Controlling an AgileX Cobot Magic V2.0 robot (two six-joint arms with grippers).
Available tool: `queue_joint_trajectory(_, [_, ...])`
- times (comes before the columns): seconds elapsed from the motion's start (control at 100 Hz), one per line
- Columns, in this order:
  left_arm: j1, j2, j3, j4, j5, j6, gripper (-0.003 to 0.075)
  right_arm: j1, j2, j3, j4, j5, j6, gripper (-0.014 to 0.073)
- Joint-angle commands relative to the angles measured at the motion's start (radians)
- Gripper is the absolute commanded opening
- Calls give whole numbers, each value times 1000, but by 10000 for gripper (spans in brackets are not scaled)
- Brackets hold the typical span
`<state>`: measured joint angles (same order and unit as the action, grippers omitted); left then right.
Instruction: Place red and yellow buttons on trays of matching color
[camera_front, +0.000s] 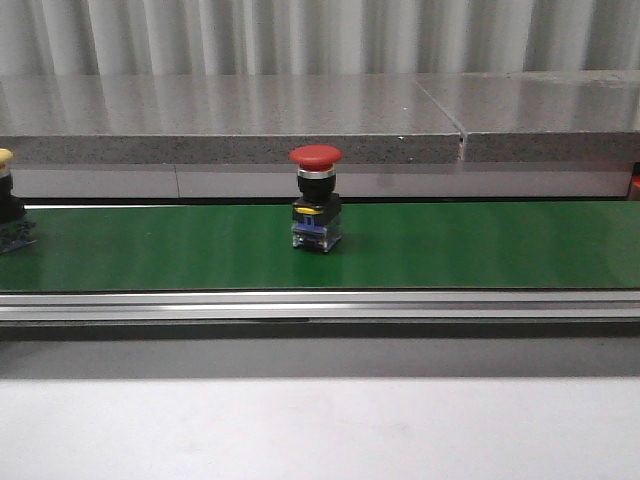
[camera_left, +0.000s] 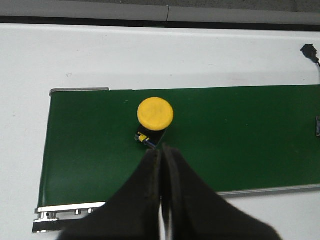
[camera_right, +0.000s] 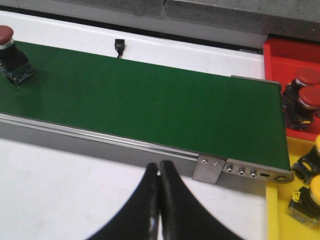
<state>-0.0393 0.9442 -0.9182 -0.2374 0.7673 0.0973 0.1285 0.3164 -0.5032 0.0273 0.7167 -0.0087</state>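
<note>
Front view: a red button (camera_front: 316, 198) is seen upright mid-belt (camera_front: 450, 245), a yellow button (camera_left: 155, 120) at its left end. Both end effectors (camera_left: 162, 155) (camera_right: 159, 170) are closed, empty. Red tray (camera_right: 280, 50) and yellow tray (camera_right: 276, 215) are set past the belt's right end, buttons inside.

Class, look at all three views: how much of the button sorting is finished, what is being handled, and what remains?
Done: two red buttons sit in the red tray and two yellow ones in the yellow tray. In hand: nothing; the left pincer and right pincer are shut and empty. Left: the red button and yellow button on the green belt.
</note>
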Motion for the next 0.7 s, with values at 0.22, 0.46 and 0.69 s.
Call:
queue_joint_trajectory(0.22, [-8,-196,130,-17,-65,9,-20,0,19,-30,-8,-69,-6,-67])
queue_joint_trajectory(0.46, [-8,-340,218,-17,-69,9,-20,55,145,-131,-21,-39,-6,-65])
queue_joint_trajectory(0.69, [-21,-452,269,-15,-117,9,-20,116,352,-267,-53,-39,-6,-65])
